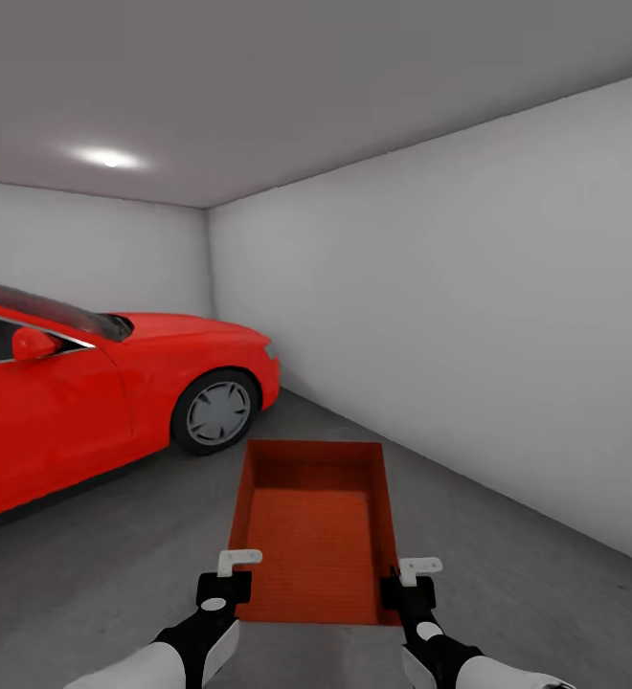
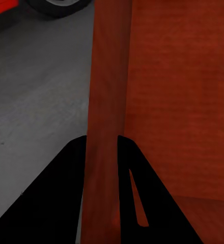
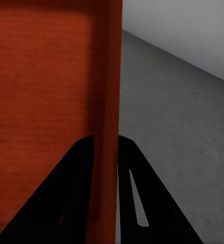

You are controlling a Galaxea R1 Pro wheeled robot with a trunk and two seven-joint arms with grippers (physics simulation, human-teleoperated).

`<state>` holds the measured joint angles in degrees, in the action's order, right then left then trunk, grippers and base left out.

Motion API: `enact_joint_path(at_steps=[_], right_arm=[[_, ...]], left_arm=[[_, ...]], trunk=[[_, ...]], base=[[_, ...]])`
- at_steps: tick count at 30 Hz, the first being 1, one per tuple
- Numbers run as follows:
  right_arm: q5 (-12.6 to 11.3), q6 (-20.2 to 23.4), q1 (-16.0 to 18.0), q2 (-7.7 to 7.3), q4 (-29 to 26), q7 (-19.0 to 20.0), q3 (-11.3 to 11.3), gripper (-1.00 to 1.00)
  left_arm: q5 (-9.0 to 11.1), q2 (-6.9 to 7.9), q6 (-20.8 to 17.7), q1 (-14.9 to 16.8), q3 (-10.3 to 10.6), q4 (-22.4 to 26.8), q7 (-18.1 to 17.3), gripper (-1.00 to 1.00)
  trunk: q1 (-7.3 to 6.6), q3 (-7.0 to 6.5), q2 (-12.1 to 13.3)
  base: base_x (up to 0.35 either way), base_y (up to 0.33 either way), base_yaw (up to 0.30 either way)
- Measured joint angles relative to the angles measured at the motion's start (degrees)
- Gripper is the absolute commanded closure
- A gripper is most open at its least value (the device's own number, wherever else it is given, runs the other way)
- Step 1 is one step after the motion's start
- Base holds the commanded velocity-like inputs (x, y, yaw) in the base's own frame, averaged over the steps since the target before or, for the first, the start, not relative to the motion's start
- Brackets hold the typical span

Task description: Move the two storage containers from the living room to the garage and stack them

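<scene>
One red-orange open-top storage container point(image 1: 316, 536) is held out in front of me above the dark grey garage floor point(image 1: 115, 565). My left gripper point(image 1: 228, 584) is shut on its left wall near the near corner. My right gripper point(image 1: 407, 586) is shut on its right wall. In the left wrist view the container wall point(image 2: 104, 127) runs between the two dark fingers point(image 2: 51, 203). In the right wrist view the other wall point(image 3: 108, 101) is likewise clamped between the fingers point(image 3: 142, 203). The container looks empty inside.
A red car point(image 1: 86, 392) stands at the left, its front wheel point(image 1: 215, 411) close to the container's far left corner. A plain grey wall point(image 1: 469, 325) runs along the right and another closes the far end. Open concrete floor lies ahead and right.
</scene>
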<state>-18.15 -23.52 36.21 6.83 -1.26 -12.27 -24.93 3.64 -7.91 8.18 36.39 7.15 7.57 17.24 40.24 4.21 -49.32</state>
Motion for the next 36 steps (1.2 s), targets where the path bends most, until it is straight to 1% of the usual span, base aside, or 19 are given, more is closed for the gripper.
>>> enact_joint_path(at_steps=[36], right_arm=[[0.01,-0.01,0.03,-0.01,-0.02,0.00,-0.01,1.00]], left_arm=[[-0.01,0.00,0.02,0.00,-0.03,0.04,-0.01,1.00]], trunk=[[0.00,0.00,0.00]], base=[[0.299,0.221,-0.240]])
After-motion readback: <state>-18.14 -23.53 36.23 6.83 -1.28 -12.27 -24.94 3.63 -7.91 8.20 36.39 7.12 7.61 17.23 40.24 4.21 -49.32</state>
